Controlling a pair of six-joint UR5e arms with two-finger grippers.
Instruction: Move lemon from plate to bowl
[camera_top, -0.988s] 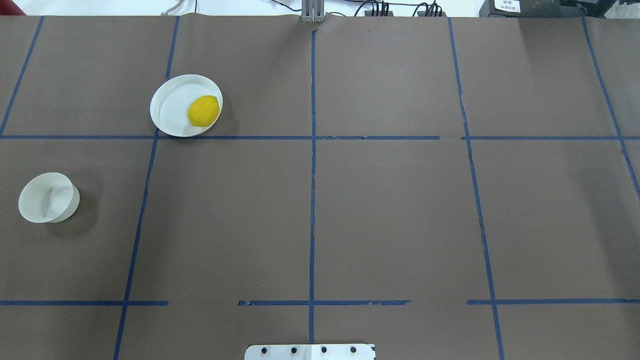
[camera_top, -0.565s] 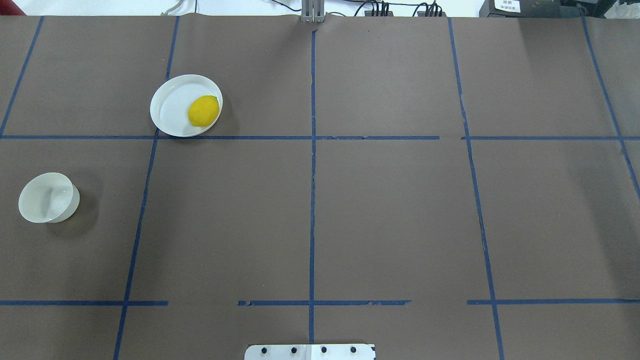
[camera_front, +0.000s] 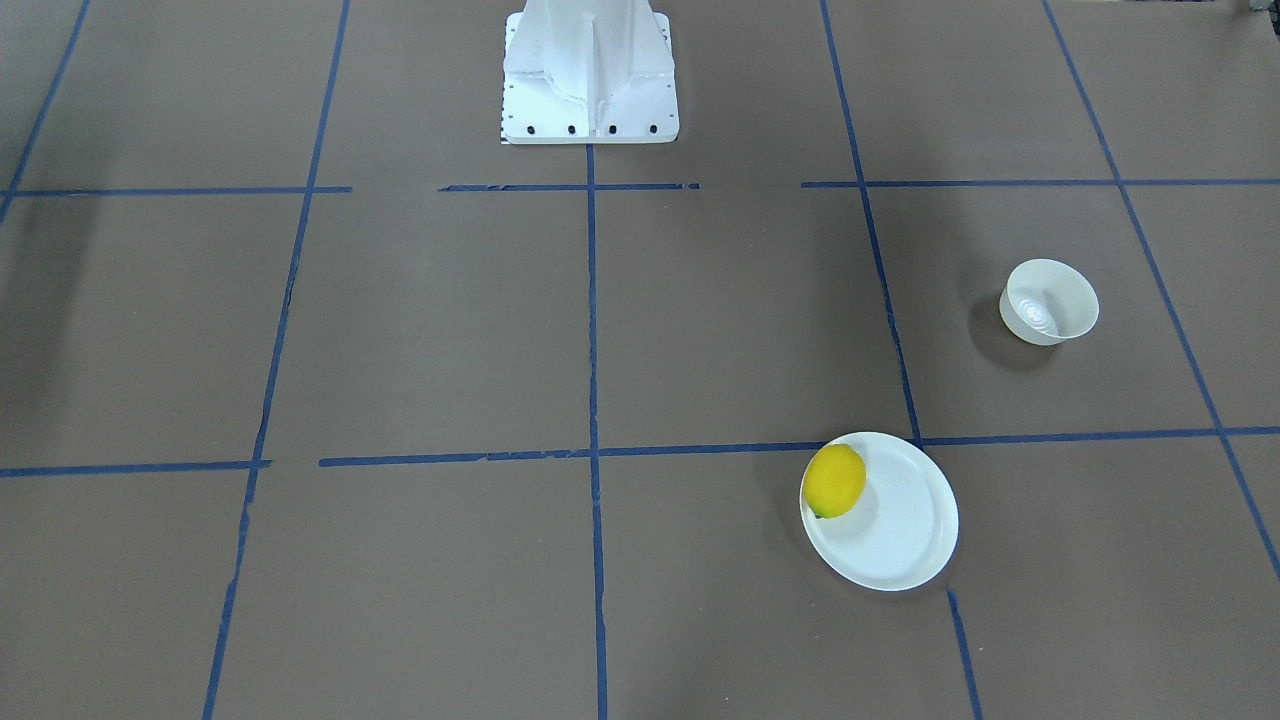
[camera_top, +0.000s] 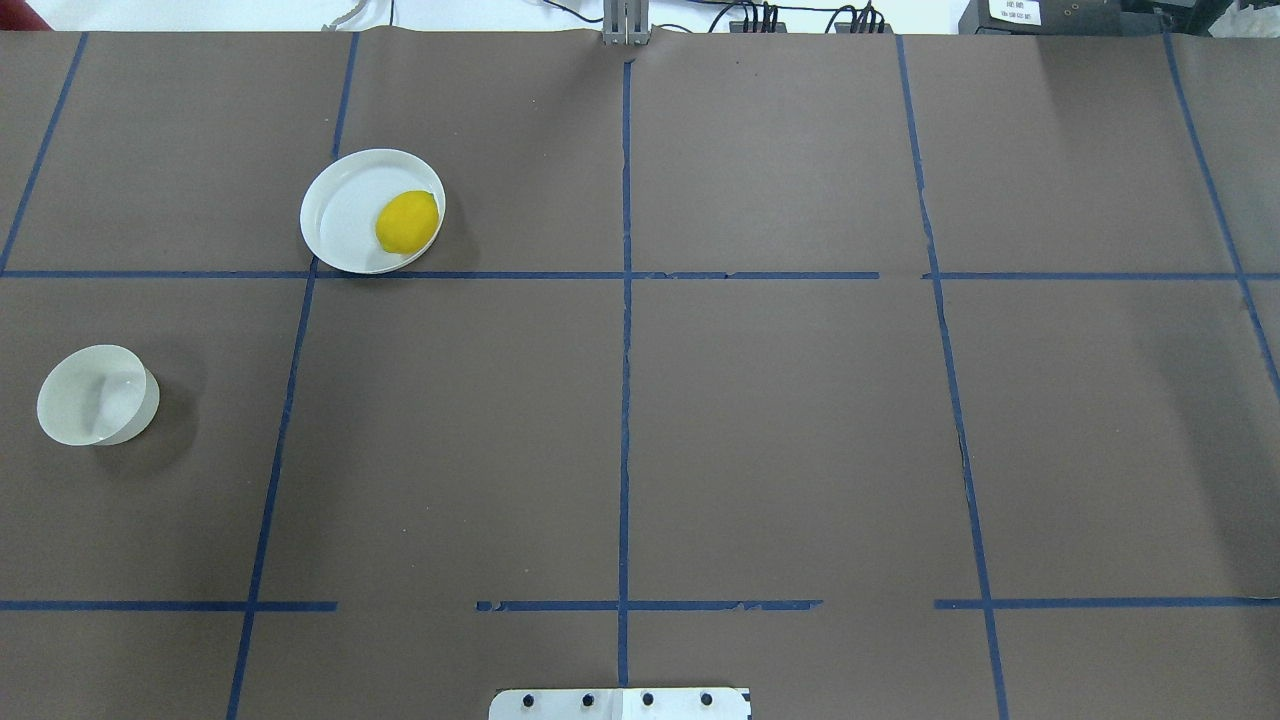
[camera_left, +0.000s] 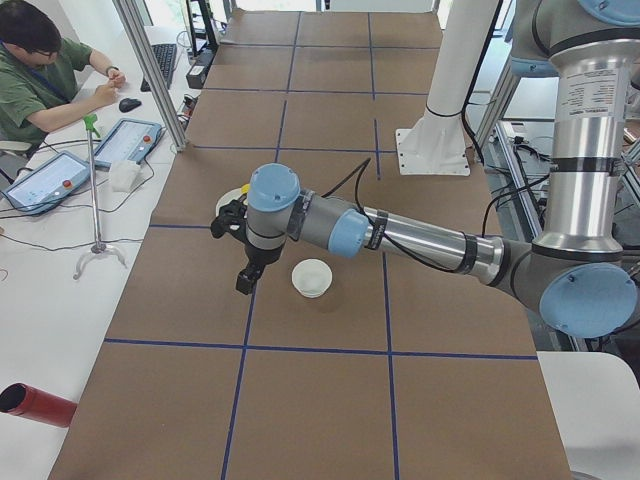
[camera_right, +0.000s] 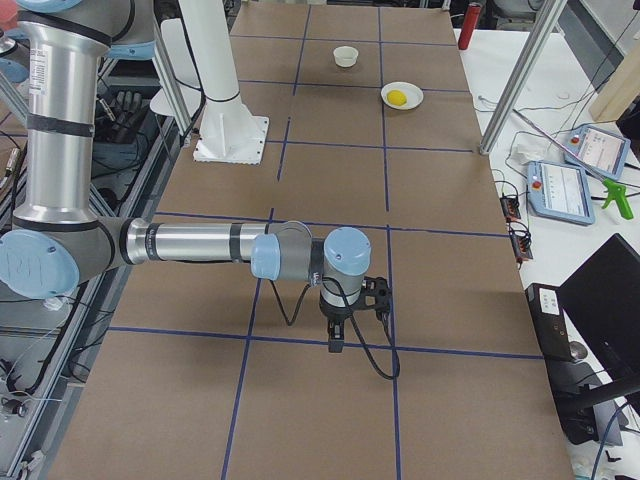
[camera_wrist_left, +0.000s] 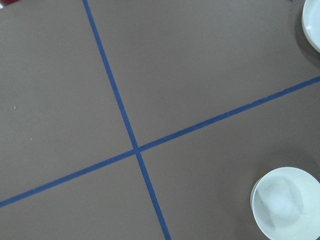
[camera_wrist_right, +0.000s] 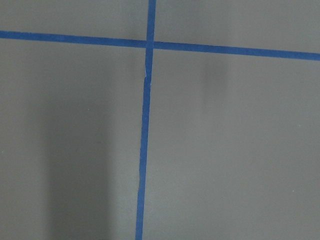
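The yellow lemon (camera_top: 407, 222) lies on the right side of the flat white plate (camera_top: 345, 215) at the far left of the table; both also show in the front view, the lemon (camera_front: 834, 481) on the plate (camera_front: 900, 530). The small off-white bowl (camera_top: 97, 395) stands empty near the left edge, nearer the robot than the plate. My left gripper (camera_left: 245, 280) hangs above the table beside the bowl (camera_left: 312, 277); it is open. My right gripper (camera_right: 337, 340) hangs over bare table far from the lemon (camera_right: 397, 97); it is open.
Blue tape lines divide the brown table cover. The robot's white base plate (camera_top: 620, 703) sits at the near middle edge. An operator (camera_left: 40, 70) sits at a side desk with tablets. A red cylinder (camera_left: 30, 400) lies off the table's end.
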